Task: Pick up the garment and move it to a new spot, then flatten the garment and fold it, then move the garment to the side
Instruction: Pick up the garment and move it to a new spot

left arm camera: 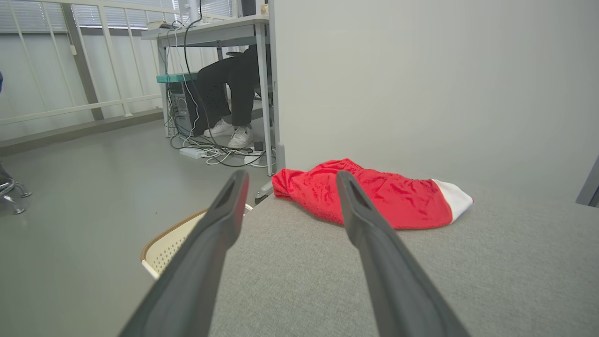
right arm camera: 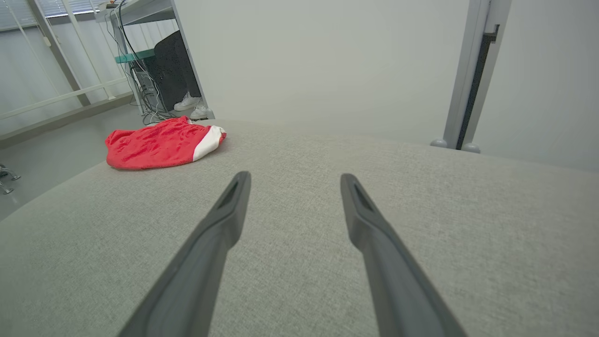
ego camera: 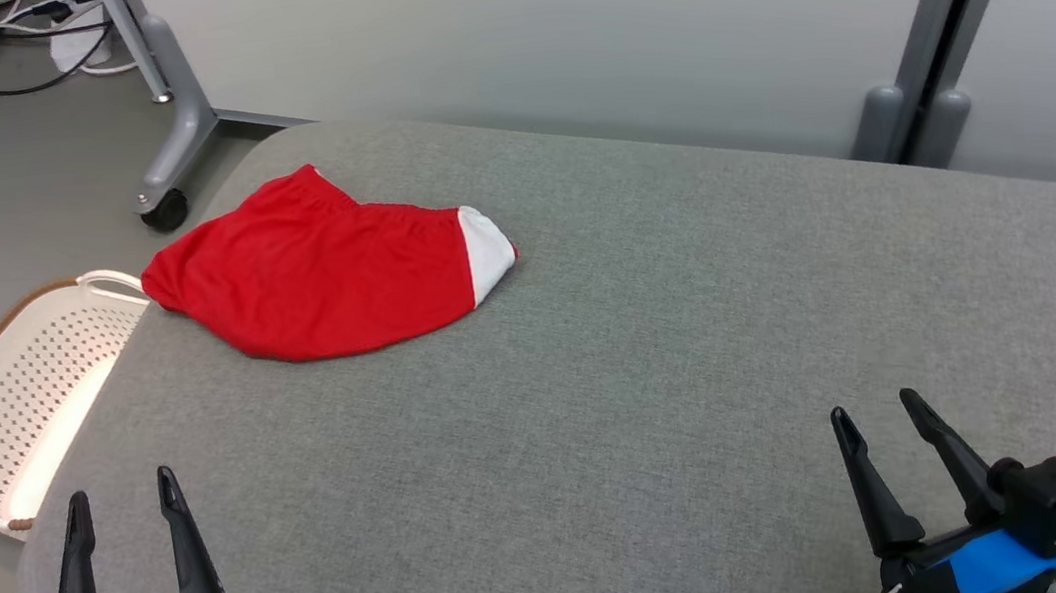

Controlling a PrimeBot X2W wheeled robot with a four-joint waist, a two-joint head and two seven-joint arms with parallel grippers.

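The red garment [ego camera: 314,272], white at one end, lies crumpled at the far left corner of the grey cloth-covered tabletop [ego camera: 599,378], its left edge right above a white perforated basket [ego camera: 27,398] on the floor. The left pincer [ego camera: 121,485] sits at the near edge, fingers spread wide and empty, with the garment well ahead of it. The right pincer [ego camera: 872,402], equally wide and empty, is well apart from the garment, which lies far off to its forward left.

Red garment [ego camera: 314,272] with white edge, grey surface [ego camera: 648,372], cream perforated basket [ego camera: 17,400]
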